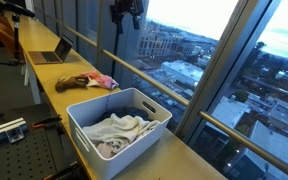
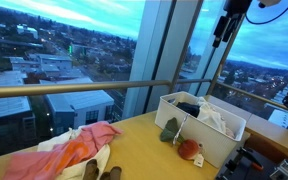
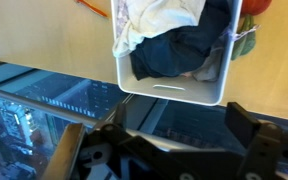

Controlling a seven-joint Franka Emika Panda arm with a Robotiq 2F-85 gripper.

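Note:
My gripper (image 1: 125, 12) hangs high above the wooden counter, near the window, seen at the top of both exterior views (image 2: 226, 28). In the wrist view its fingers (image 3: 174, 125) are spread wide and hold nothing. Below it stands a white plastic bin (image 1: 119, 125) holding a dark blue garment (image 3: 184, 50) and white cloths (image 1: 119, 130). The bin also shows in the other exterior view (image 2: 199, 120) and the wrist view (image 3: 174, 88). The gripper is well above the bin and touches nothing.
A pile of pink and tan clothes (image 1: 89, 82) lies on the counter (image 1: 54, 75) beyond the bin; it also shows in an exterior view (image 2: 69, 150). A laptop (image 1: 54, 52) sits farther along. Small items (image 2: 189, 150) hang on the bin's outer side. A window railing (image 2: 74, 88) runs alongside.

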